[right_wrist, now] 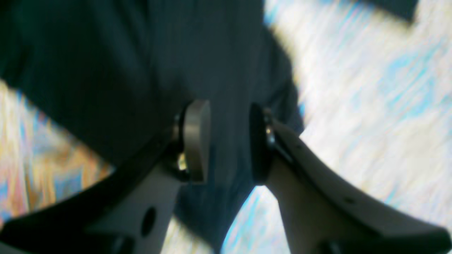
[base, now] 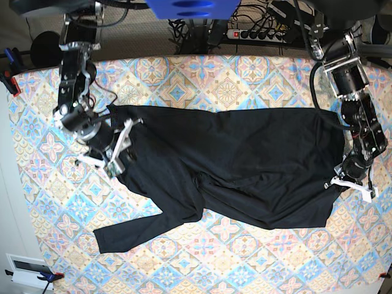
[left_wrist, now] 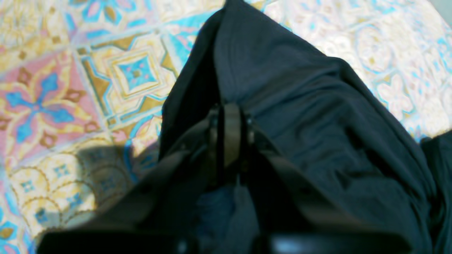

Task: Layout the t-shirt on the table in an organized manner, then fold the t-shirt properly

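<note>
Mostly blurred t-shirt (right_wrist: 219,63), right pincer (right_wrist: 229,141) agape, left pincer (left_wrist: 231,123) clamped, fabric-buried

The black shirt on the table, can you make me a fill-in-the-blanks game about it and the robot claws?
1. The t-shirt is the color ____.
2. The left claw is ____ on the t-shirt's cloth.
3. The right claw has its jaws ____, with cloth below them.
4. In the base view, one long ____ stretches toward the table's near edge.

Missing words: black; shut; open; sleeve
</note>
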`<state>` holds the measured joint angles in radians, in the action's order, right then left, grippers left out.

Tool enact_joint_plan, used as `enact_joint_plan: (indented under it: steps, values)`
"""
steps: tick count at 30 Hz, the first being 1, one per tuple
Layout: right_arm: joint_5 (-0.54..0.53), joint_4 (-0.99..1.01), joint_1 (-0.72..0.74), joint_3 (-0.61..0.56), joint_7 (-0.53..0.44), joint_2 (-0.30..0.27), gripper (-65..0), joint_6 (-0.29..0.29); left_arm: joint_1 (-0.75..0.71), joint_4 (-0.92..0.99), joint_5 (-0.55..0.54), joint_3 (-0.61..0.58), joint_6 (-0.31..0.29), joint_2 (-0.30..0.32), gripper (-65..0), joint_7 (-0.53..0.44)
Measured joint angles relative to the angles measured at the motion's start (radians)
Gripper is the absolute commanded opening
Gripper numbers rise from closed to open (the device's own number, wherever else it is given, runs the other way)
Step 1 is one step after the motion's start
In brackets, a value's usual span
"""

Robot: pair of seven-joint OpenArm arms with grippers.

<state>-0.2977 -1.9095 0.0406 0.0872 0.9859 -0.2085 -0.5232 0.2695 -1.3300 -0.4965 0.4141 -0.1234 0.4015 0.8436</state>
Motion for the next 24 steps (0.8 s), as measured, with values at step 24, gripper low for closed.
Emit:
enact_joint_plan:
  steps: [24]
  values:
    - [-0.069,0.665,0.378,-0.093,-0.031,0.026,-44.7,0.001,-0.167,-0.177,-0.234,0.411,-0.002,0.068,-65.0,0.209]
